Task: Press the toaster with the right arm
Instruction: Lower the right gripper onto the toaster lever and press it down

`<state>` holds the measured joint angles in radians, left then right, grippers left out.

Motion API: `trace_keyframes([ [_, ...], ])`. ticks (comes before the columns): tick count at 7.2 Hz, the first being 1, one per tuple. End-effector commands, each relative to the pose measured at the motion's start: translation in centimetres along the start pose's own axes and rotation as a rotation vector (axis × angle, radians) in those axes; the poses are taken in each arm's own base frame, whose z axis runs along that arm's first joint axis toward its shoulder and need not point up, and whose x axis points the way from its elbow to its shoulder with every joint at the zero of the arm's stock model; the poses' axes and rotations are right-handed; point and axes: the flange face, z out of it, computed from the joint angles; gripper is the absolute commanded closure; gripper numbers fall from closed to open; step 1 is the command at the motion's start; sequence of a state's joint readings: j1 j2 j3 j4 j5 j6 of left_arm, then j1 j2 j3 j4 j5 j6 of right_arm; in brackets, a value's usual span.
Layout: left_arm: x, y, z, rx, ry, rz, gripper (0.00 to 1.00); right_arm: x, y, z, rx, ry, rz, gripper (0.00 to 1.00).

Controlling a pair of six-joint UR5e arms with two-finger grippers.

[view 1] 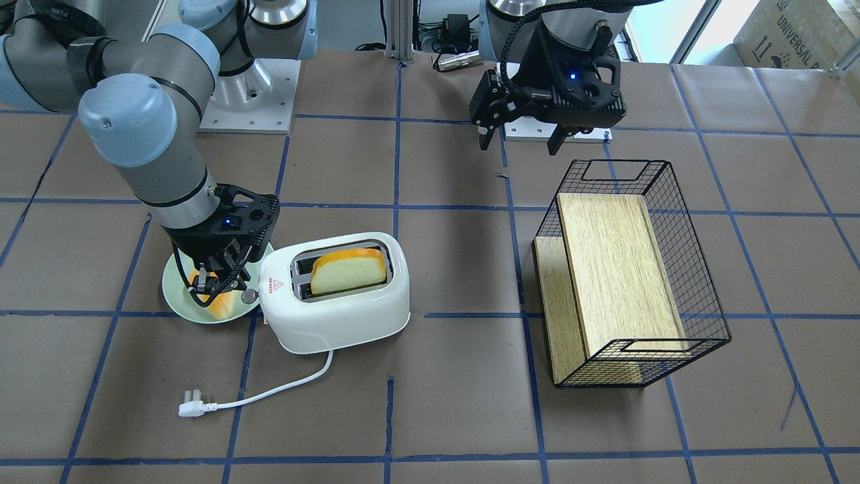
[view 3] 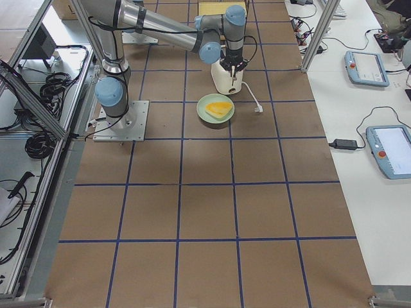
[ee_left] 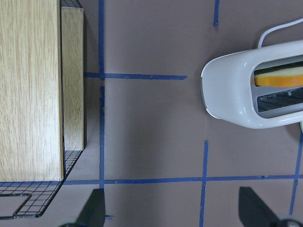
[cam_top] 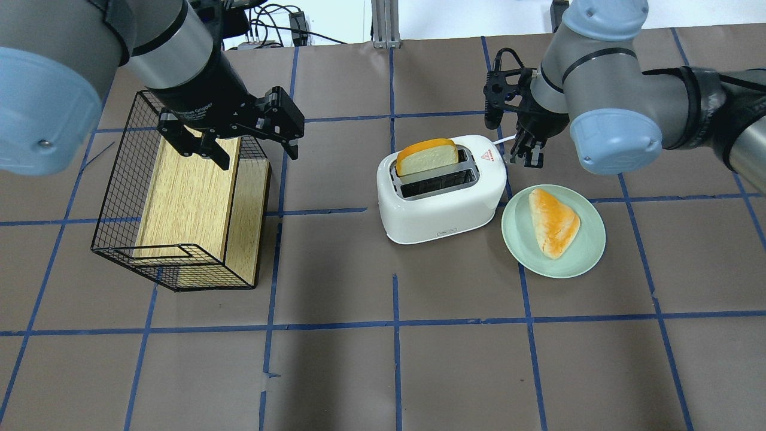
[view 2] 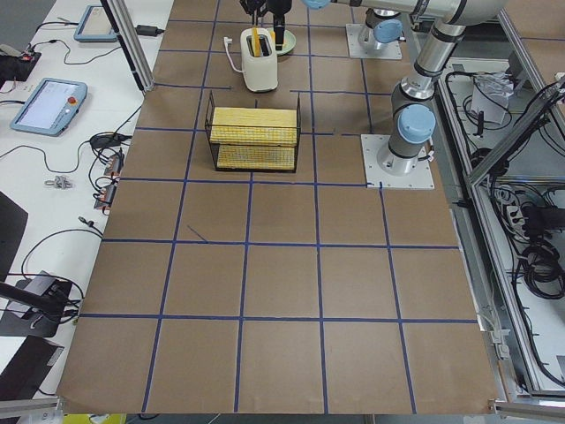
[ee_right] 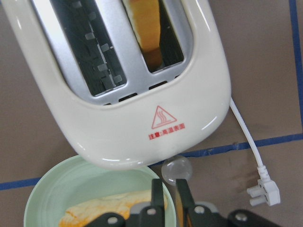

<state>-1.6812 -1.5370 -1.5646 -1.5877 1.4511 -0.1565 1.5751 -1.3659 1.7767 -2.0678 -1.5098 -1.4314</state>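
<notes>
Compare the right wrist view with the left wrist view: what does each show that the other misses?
Only the right wrist view: the grey lever knob, the red warning label, the plug, the green plate with bread, and the right pincer close by the knob. Only the left wrist view: the wire basket holding the wooden box. Both: the toaster with a slice in one slot.

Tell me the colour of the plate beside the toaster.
Pale green plate; overhead view shows it best.
</notes>
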Motion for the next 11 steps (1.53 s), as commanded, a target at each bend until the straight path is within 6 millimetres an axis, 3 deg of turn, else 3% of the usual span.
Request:
trace_keyframes([
  [1,0.0,0.0,0.0,0.000,0.000,0.000,0.00,0.7,0.0,1.7,0.000,-0.006,-0.029,0.77],
  [3,0.0,0.0,0.0,0.000,0.000,0.000,0.00,1.0,-0.1,2.1,0.004,0.004,-0.051,0.77],
  [8,0.0,0.0,0.0,0.000,0.000,0.000,0.00,1.7,0.2,6.0,0.008,-0.055,-0.058,0.78],
  [11,0.0,0.0,0.0,0.000,0.000,0.000,0.00,1.9,0.4,6.8,0.007,-0.067,-0.052,0.78],
])
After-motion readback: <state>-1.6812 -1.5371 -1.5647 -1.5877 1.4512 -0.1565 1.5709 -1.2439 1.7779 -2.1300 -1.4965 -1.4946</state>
